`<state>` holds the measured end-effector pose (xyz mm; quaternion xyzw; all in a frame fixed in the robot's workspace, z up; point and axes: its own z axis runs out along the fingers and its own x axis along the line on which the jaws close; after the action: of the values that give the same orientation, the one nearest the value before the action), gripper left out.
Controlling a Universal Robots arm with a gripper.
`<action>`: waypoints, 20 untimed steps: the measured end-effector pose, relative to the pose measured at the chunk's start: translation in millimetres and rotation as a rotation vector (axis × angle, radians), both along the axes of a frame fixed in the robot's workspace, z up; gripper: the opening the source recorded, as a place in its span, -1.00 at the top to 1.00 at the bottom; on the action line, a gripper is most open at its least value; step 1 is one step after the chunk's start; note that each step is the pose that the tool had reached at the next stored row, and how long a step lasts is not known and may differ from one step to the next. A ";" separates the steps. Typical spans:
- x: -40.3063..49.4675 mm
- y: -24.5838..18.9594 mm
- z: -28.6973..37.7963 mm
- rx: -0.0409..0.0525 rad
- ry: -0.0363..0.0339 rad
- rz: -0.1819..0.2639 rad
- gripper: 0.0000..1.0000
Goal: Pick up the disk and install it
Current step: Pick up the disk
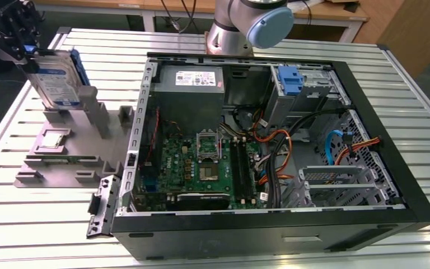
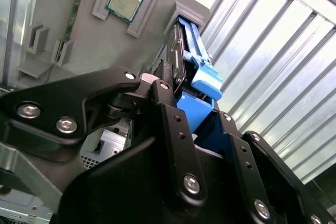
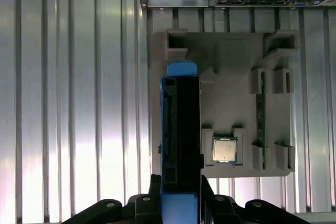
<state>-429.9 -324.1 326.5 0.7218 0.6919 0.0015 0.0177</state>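
Observation:
The disk [image 1: 54, 78], a silver-grey drive with a white-and-blue label in a blue caddy, stands on edge at the back of the grey parts fixture [image 1: 65, 162], at the exterior view's left. My gripper [image 1: 29, 51] is closed on its top edge. In both wrist views the black fingers [image 2: 167, 109] sit against either side of the disk's blue caddy [image 2: 202, 77]. In the first wrist view the disk [image 3: 181, 129] runs edge-on away from the gripper [image 3: 181, 199], with its lower end at the fixture [image 3: 231, 77]. That end still sits in its slot.
An open computer case [image 1: 394, 140] lies to the right of the fixture, with a motherboard [image 1: 200, 162], a grey power supply [image 1: 192, 78], a drive bay holding another blue caddy [image 1: 290, 78] and orange and blue cables. The fixture also carries a processor chip [image 3: 224, 149] and a memory stick [image 3: 261, 108].

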 end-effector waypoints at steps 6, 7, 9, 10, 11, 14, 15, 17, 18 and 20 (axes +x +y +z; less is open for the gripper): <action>0.0 0.0 2.3 0.0001 -0.0003 0.000 0.26; 0.0 0.0 2.7 0.0000 -0.0001 0.000 0.26; 0.0 0.0 3.5 0.0000 0.0000 0.000 0.26; 0.0 0.0 3.8 0.0000 -0.0001 0.000 0.26; 0.0 0.0 4.2 0.0000 -0.0001 0.000 0.26; 0.0 0.0 5.4 0.0001 -0.0001 0.000 0.26; 0.0 0.0 5.7 0.0001 -0.0002 0.000 0.26; 0.0 0.0 6.5 0.0000 0.0000 0.000 0.26; 0.0 0.0 6.9 0.0000 0.0000 0.000 0.26; 0.0 0.0 7.5 0.0001 -0.0001 0.000 0.26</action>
<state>-429.9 -324.1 334.1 0.7218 0.6919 0.0016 0.0178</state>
